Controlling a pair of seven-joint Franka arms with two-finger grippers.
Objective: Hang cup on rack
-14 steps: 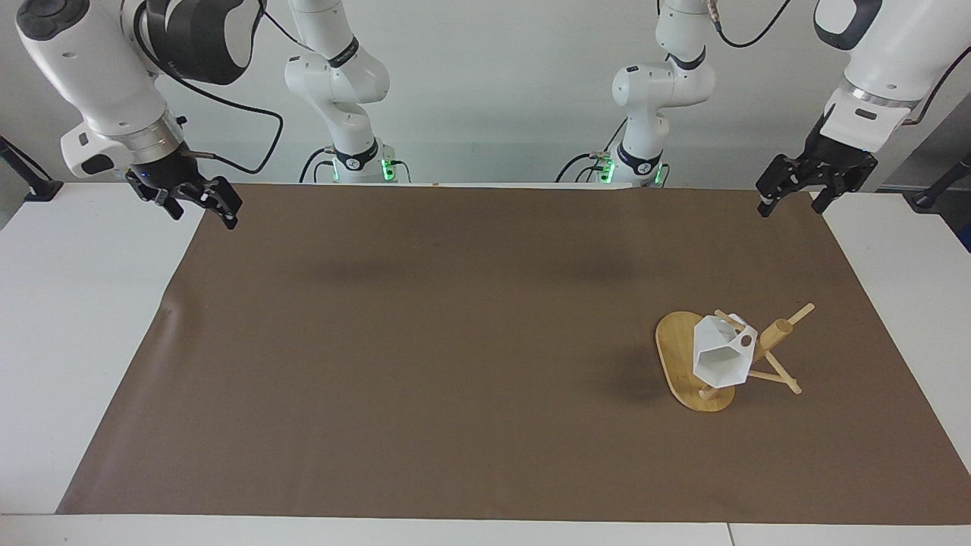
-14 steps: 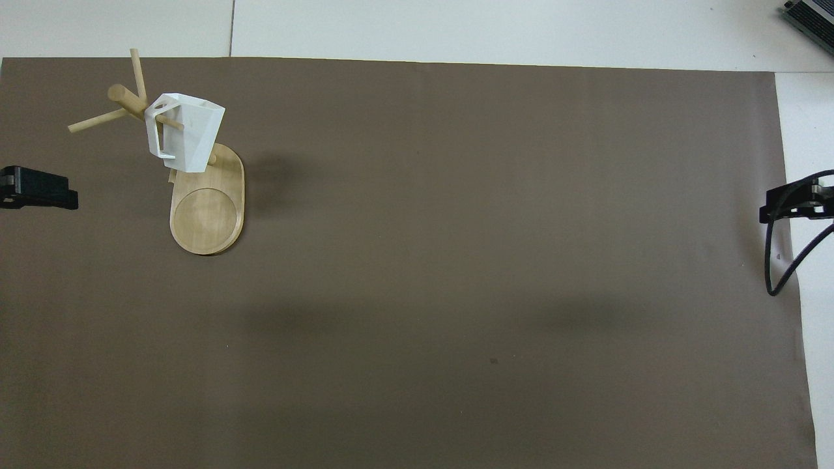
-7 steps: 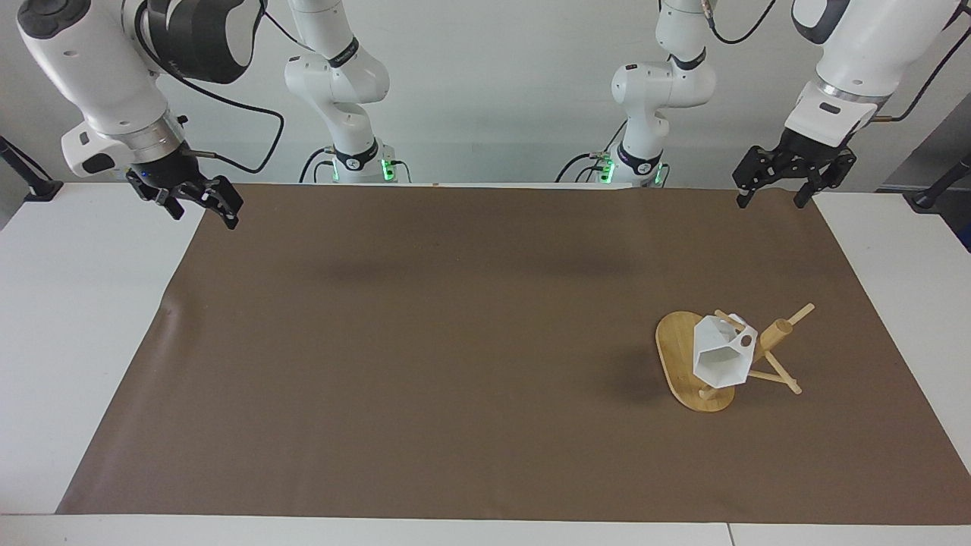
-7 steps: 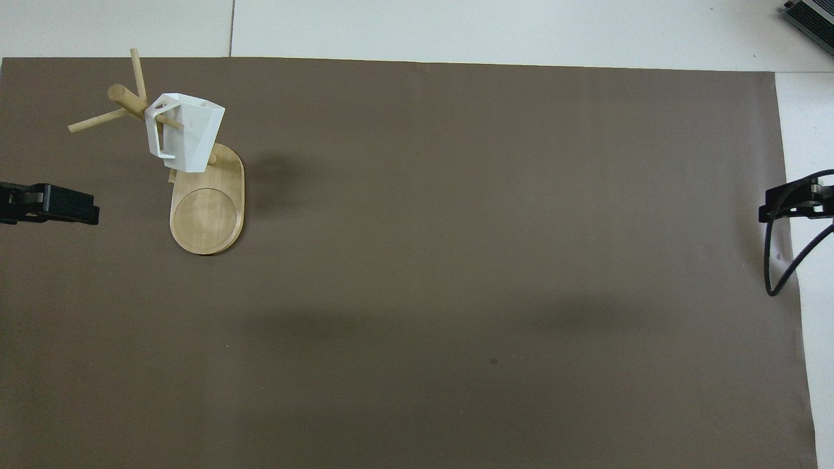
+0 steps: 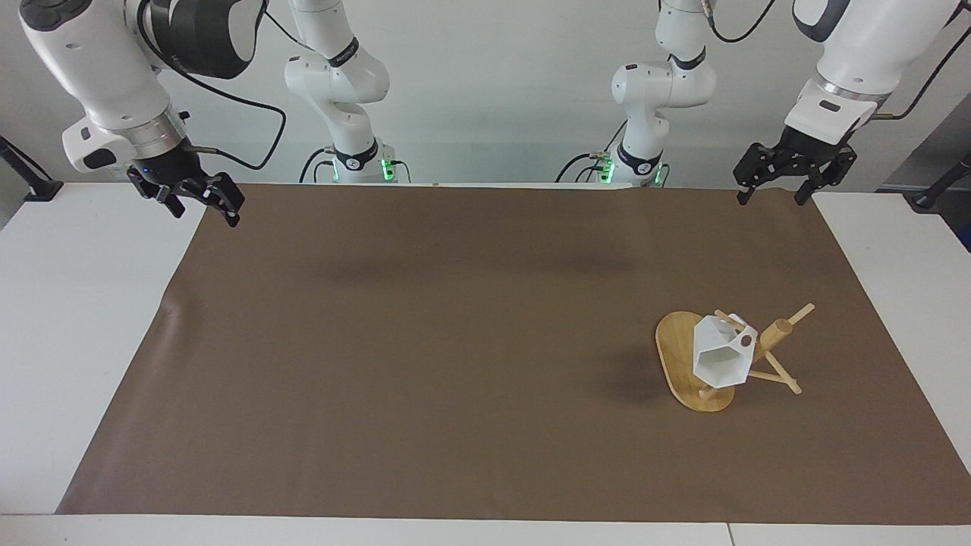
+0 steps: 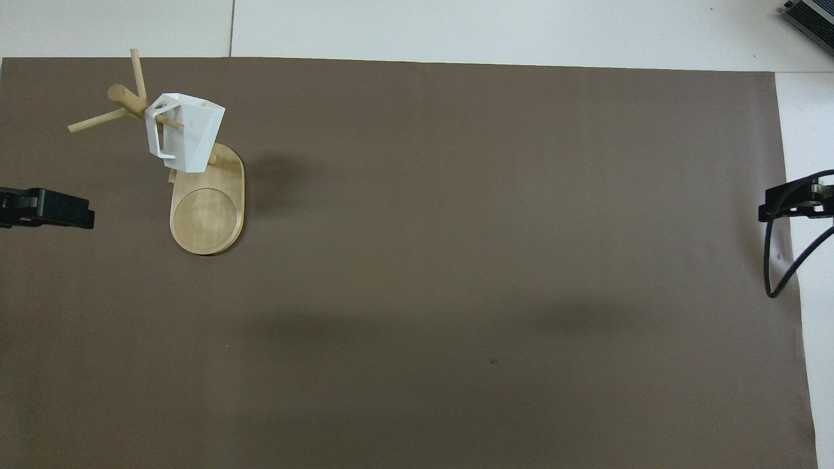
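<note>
Two grippers hung in the air about midway between the robots' edge of the desk and the far edge, one toward each end, and both held nothing. The left gripper (image 5: 775, 188) was over the side of the brown mat (image 5: 455, 341) at the left arm's end, about midway between the robots' edge and the far edge. Its two fingers (image 5: 745, 191) were spread apart, with a clear gap between them. In the overhead view only its dark tip (image 6: 45, 208) showed at the border of the view. The right gripper (image 5: 203, 205) was over the other side of the mat, at the right arm's end, also about midway between the two edges. Its fingers were spread too, and the overhead view showed only its tip (image 6: 791, 203) with a black cable (image 6: 785, 260) looping under it.

Farther from the robots, toward the left arm's end of the desk, stood the rack (image 5: 686, 364) on the mat, with its oval base flat and its post upright. The cup (image 5: 721, 356) hung on one of the thin pegs, which passed through its handle (image 6: 158, 127). The cup was tilted, with its open rim turned away from the robots, and it hung above the base without touching it. Both grippers were well apart from the rack and the cup.
</note>
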